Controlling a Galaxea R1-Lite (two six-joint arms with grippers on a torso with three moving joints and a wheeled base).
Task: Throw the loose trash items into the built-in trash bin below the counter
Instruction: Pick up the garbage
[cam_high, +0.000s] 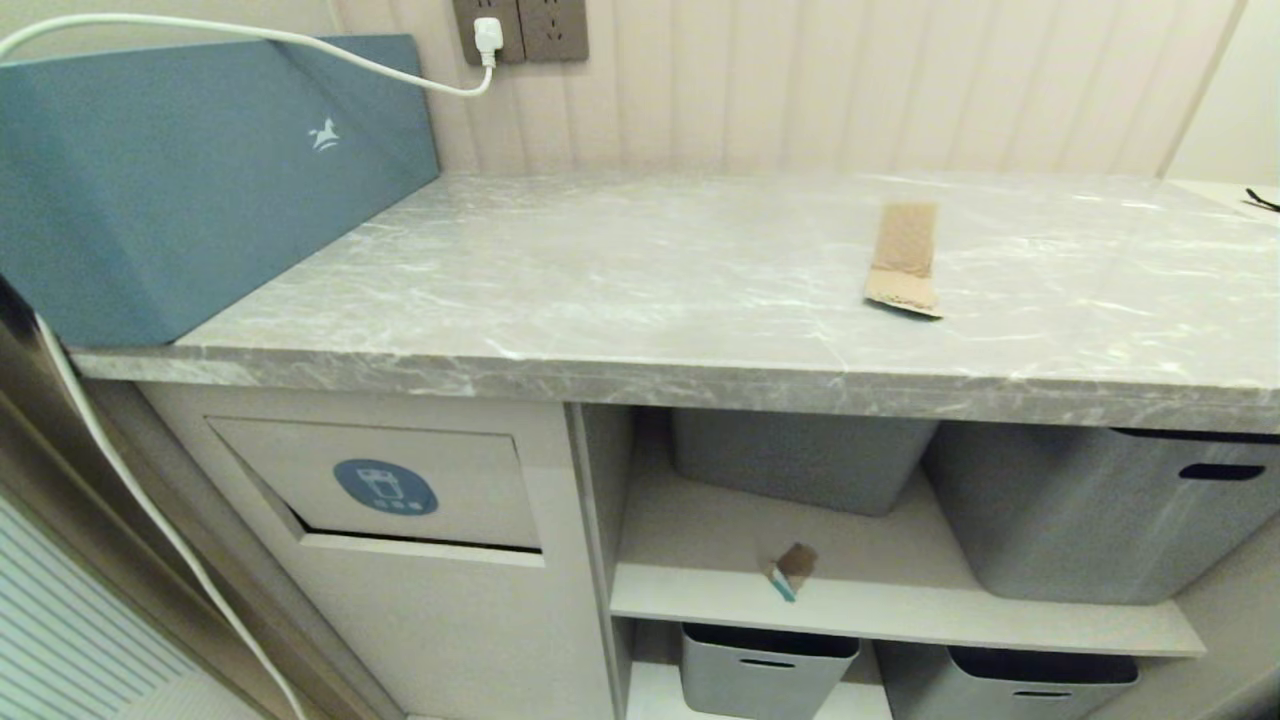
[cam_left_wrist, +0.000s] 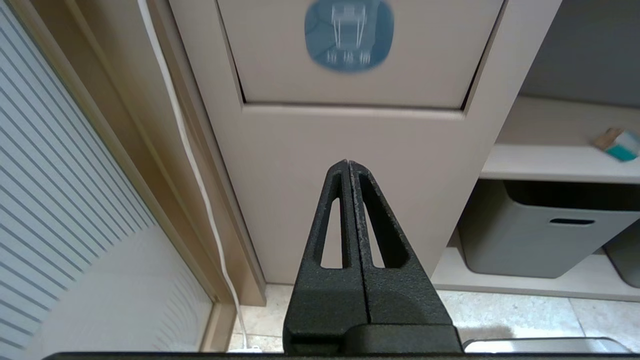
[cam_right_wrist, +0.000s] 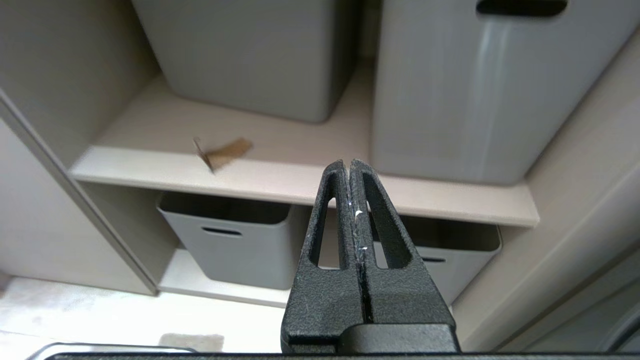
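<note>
Bent brown cardboard scrap (cam_high: 905, 258) flat on marble worktop (cam_high: 600, 270), tiny teal-edged scrap (cam_high: 790, 572) on shelf (cam_high: 700, 560) before grey tubs (cam_high: 800, 460), bin flap (cam_high: 400, 485) closed, left gripper (cam_left_wrist: 348, 162) and right gripper (cam_right_wrist: 348, 162) jaws pressed together, empty.

counter (cam_high: 640, 270): cardboard strip (cam_high: 905, 258), blue box (cam_high: 180, 170) | shelf (cam_high: 700, 590): teal-edged scrap (cam_high: 792, 571), grey tubs (cam_high: 1090, 510)

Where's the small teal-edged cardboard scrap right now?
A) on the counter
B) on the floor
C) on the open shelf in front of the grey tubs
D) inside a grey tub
C: the teal-edged cardboard scrap lies on the open shelf, near its front edge, ahead of the grey tub.
</note>
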